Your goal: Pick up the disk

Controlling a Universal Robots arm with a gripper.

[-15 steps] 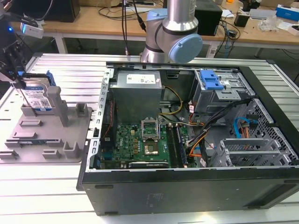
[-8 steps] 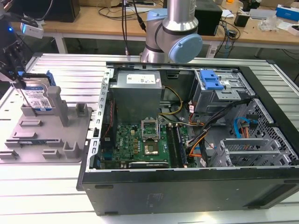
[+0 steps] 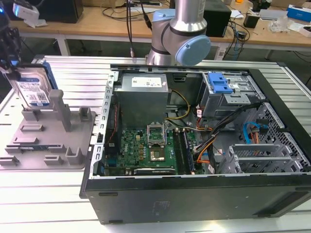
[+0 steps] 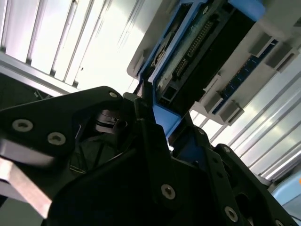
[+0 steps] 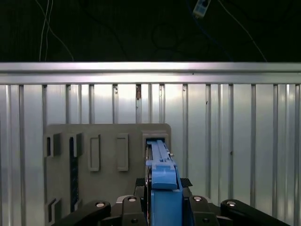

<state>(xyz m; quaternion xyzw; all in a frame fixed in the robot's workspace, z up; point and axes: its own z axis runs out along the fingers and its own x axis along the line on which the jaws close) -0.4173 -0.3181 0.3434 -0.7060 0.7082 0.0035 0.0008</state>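
The disk [image 3: 33,88] is a silver drive with a white-and-blue label and blue side rails. It stands on edge at the exterior view's far left, over the grey fixture [image 3: 48,141]. My gripper [image 3: 13,67] comes down onto its top edge and is shut on it. In the first wrist view the black fingers [image 5: 202,207] flank the disk's blue rail [image 5: 162,172], which runs towards a slot of the fixture [image 5: 108,136]. In the second wrist view the disk [image 4: 197,42] shows its connector end beyond the gripper [image 4: 162,123]. Whether its lower end touches the fixture I cannot tell.
An open computer case [image 3: 194,191] lies to the exterior view's right of the fixture, with a blue-handled drive cage [image 3: 218,85] at its back. The arm's base [image 3: 180,39] rises behind the case. All rest on a slatted aluminium table [image 3: 43,204]. Cluttered benches stand behind.
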